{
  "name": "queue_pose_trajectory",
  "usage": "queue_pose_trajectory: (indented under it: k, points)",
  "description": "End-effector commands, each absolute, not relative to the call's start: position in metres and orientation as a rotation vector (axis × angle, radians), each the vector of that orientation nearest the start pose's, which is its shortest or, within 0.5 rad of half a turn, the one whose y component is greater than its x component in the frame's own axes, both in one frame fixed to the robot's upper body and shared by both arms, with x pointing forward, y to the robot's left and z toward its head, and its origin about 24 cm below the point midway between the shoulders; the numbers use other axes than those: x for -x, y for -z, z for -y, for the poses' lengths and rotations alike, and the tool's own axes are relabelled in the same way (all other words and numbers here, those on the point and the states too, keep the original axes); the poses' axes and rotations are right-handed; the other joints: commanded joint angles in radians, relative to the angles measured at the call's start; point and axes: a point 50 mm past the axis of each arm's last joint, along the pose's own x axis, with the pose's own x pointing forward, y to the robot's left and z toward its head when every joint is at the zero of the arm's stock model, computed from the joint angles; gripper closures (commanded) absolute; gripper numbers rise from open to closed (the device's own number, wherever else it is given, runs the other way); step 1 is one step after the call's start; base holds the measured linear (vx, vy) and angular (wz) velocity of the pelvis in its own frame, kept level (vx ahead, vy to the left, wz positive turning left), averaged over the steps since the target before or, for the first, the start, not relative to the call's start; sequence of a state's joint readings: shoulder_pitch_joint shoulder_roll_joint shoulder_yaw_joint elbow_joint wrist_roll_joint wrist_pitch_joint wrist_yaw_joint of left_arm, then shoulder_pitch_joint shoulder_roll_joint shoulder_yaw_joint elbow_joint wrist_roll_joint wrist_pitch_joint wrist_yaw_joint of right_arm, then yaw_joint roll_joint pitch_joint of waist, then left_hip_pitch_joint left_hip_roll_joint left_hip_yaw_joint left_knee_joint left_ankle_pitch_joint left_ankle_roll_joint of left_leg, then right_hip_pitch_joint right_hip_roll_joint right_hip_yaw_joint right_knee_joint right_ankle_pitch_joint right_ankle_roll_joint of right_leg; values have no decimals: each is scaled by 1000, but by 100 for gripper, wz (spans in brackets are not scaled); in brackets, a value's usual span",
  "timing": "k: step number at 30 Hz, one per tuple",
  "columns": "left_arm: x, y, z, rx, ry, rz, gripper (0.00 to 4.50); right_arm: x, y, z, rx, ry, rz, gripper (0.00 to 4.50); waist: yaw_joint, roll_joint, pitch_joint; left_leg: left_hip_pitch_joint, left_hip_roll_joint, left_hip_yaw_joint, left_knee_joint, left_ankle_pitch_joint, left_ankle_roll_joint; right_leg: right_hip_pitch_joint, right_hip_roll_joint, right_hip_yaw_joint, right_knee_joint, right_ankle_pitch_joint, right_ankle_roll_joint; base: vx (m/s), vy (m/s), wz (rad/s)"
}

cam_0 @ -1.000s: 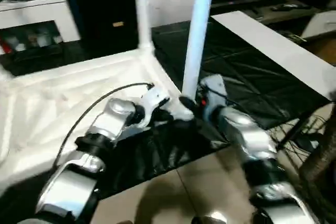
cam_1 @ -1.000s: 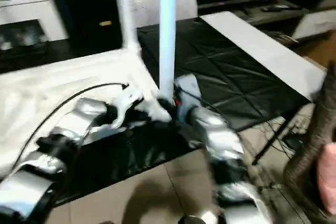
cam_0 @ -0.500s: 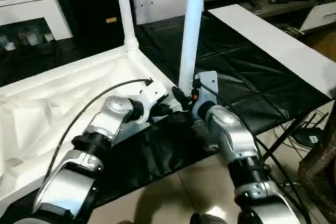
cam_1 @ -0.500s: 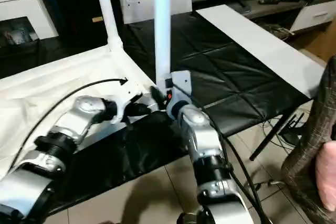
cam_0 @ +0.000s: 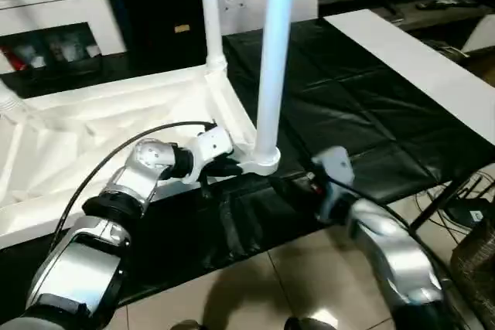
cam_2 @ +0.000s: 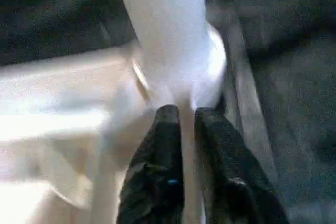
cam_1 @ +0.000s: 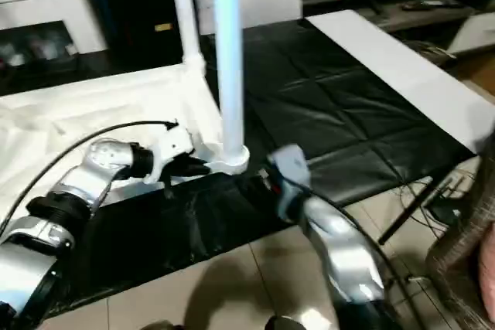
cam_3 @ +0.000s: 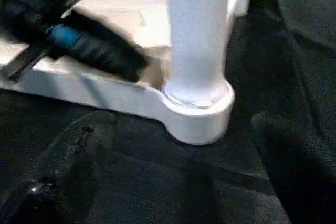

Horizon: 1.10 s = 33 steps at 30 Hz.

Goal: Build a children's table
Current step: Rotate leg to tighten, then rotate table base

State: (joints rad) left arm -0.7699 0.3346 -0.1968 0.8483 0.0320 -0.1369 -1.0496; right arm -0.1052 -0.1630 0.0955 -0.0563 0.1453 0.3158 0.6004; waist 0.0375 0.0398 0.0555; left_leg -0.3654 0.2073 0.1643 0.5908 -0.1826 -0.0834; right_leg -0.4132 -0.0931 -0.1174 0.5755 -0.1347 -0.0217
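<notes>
The tabletop lies upside down on the black-covered counter. One leg stands upright in the near corner socket, and a second leg stands in the corner beyond it.

The left fingers are nearly closed, with only a thin gap between them. Their tips sit right at the socket's rim, at the foot of the near leg, and they seem to grip nothing. The right fingers are spread wide and empty. The socket and leg stand just ahead of them, apart from both pads.

The main risk, as I judge it, is that the leg is not fully seated. With nothing holding it, a nudge from either arm could tilt it or pop it out of the socket. The left tips so close to the rim could also catch and drag the tabletop across the slick cover. The right arm swinging near could knock the leg sideways.
</notes>
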Motion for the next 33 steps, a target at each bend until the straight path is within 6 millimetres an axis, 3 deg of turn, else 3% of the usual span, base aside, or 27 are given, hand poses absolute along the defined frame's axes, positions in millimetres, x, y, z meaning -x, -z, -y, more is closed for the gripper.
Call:
queue_pose_trajectory:
  k: [1, 6, 8, 10, 11, 12, 13, 14, 16, 17, 18, 19, 20, 21, 22, 23, 24, 25, 26, 27, 28, 29, 30, 31, 32, 33]
  points:
    - [-356, -93, -140, -443, 1144, -187, 355, -255, -58, 118, -9, -757, -158, 0, 5, -4, -65, 7, 10, -1, -72, -299, 48, 59, -52, 42, -94, -500, -97, 0, 0, 0]
    - [-356, -93, -152, -379, 1013, -182, 323, -250, -61, 118, 16, -764, -142, 0, 1, -1, -67, 5, 9, -3, -72, -298, 42, 57, -49, 39, -93, -496, -84, 0, 0, 0]
    - [-354, -98, -165, -254, 806, -136, 315, -243, -60, 116, 9, -774, -169, 0, 1, -2, -67, 1, 19, -5, -75, -288, 36, 62, -49, 42, -78, -440, -112, 0, 0, 0]
    - [-351, -100, -168, -210, 754, -118, 308, -242, -60, 115, 5, -774, -170, 0, 0, 1, -66, 6, 15, -2, -71, -297, 45, 55, -48, 41, -86, -459, -112, 0, 0, 0]
    - [-339, -103, -171, -129, 633, -52, 301, -239, -60, 111, -23, -762, -192, 0, 1, -8, -74, 5, 19, -4, -69, -271, 42, 62, -51, 43, -74, -427, -119, 0, 0, 0]
    - [-330, -103, -175, -90, 544, -28, 301, -238, -60, 108, -43, -756, -199, 0, -2, -4, -68, -3, 27, -5, -77, -258, 46, 59, -48, 44, -71, -396, -137, 0, 0, 0]
    - [-325, -102, -177, -68, 499, -18, 301, -238, -60, 107, -53, -755, -202, 0, -3, -10, -66, -2, 29, -4, -75, -264, 49, 58, -48, 43, -74, -402, -138, 0, 0, 0]
    - [-315, -101, -179, -47, 440, 2, 301, -237, -60, 104, -48, -772, -197, 0, -2, -6, -67, 2, 23, -1, -71, -278, 52, 53, -47, 41, -80, -440, -124, 0, 0, 0]
    - [-303, -100, -180, -47, 407, 28, 301, -236, -60, 101, -32, -798, -197, 0, -5, -13, -63, -5, 21, 0, -72, -273, 59, 53, -46, 43, -84, -455, -108, 0, 0, 0]
    - [-291, -98, -177, -39, 400, 44, 301, -235, -59, 100, -14, -817, -203, 0, 8, 1, -66, -53, 8, -49, -90, -283, 111, 99, -70, -9, -66, -465, -91, 0, 0, 0]
    - [-274, -95, -172, -22, 391, 37, 301, -235, -58, 97, -6, -841, -213, 0, -3, 2, -56, -56, 1, -65, -80, -295, 143, 87, -74, -22, -77, -456, -102, -9, -30, 39]
    - [-267, -94, -171, -16, 387, 26, 301, -235, -58, 96, -8, -849, -216, 0, -6, 5, -60, -60, 4, -76, -74, -293, 142, 98, -84, -29, -73, -441, -113, -9, -30, 39]
    - [-263, -91, -172, -24, 359, 15, 301, -236, -59, 95, -5, -859, -210, 0, -8, 10, -48, -71, -1, -86, -77, -332, 128, 105, -84, -42, -77, -481, -105, -4, -19, 51]
    - [-259, -89, -173, -32, 336, 2, 301, -237, -60, 94, -6, -865, -206, 0, -9, 5, -43, -66, -4, -87, -78, -399, 105, 104, -84, -46, -82, -545, -87, -2, -16, 50]
    - [-254, -87, -173, -17, 310, -17, 301, -237, -62, 92, -8, -886, -198, 0, -12, 2, -28, -51, -14, -92, -78, -564, 42, 108, -94, -65, -97, -731, -30, -2, -16, 50]
    - [-252, -86, -172, -29, 303, -29, 301, -238, -62, 92, -6, -891, -195, 0, -10, 5, -18, -44, -16, -93, -84, -690, 0, 120, -88, -91, -100, -860, 6, -8, -27, 58]
    - [-250, -86, -172, -39, 297, -37, 301, -238, -63, 92, -4, -893, -193, 0, 8, 27, -14, -104, -16, -78, -146, -789, -14, 182, -44, -78, 18, -828, -9, -15, -45, 69]
    - [-248, -86, -172, -36, 289, -44, 301, -239, -63, 92, -8, -891, -189, 0, 36, 33, -22, -139, -21, -63, -173, -833, -14, 229, -2, -37, 143, -716, -27, -15, -45, 69]
    - [-247, -85, -172, -36, 275, -55, 301, -240, -64, 92, -12, -888, -183, 0, 57, 2, -24, -101, -25, -7, -130, -703, 15, 174, -7, 29, 153, -788, -66, -4, -78, 96]
    - [-247, -84, -173, -42, 255, -65, 301, -241, -65, 93, -23, -874, -182, 0, 8, -63, 36, 161, -80, -28, 266, -366, 30, -110, -154, 3, -216, -1346, -116, 38, -139, 112]
    - [-247, -83, -174, -48, 238, -73, 301, -242, -66, 93, -31, -863, -182, 0, 7, -41, 43, 120, -75, -46, 264, -244, 59, -74, -154, 56, -198, -1389, -158, 38, -139, 112]
    - [-246, -82, -174, -49, 223, -76, 301, -243, -66, 93, -30, -861, -177, 0, 12, -60, 52, 102, -74, -70, 241, -322, 68, 39, -138, 103, -141, -1293, -167, 77, -47, 61]
    - [-245, -81, -175, -49, 203, -80, 301, -244, -67, 93, -27, -865, -171, 0, 40, -34, 14, 145, -33, -69, 112, -452, 48, 88, -104, 111, -80, -1044, -154, 71, 86, 25]
    - [-245, -82, -175, -32, 187, -80, 301, -244, -67, 92, -19, -868, -164, 0, 33, -16, -1, 171, -9, -69, 39, -496, 28, 86, -57, 80, -39, -797, -169, 71, 86, 25]
    - [-245, -82, -175, -23, 177, -79, 301, -244, -67, 92, -17, -872, -159, 0, -6, 5, -19, 166, 62, -131, -70, -536, 15, 60, -1, 56, 73, -337, -147, 18, 46, 22]
    - [-245, -83, -176, -27, 164, -73, 301, -244, -67, 92, -15, -879, -156, 0, -15, -1, -35, 154, 49, -122, -43, -250, 72, 39, -25, 66, 62, -28, -137, 0, 0, 0]
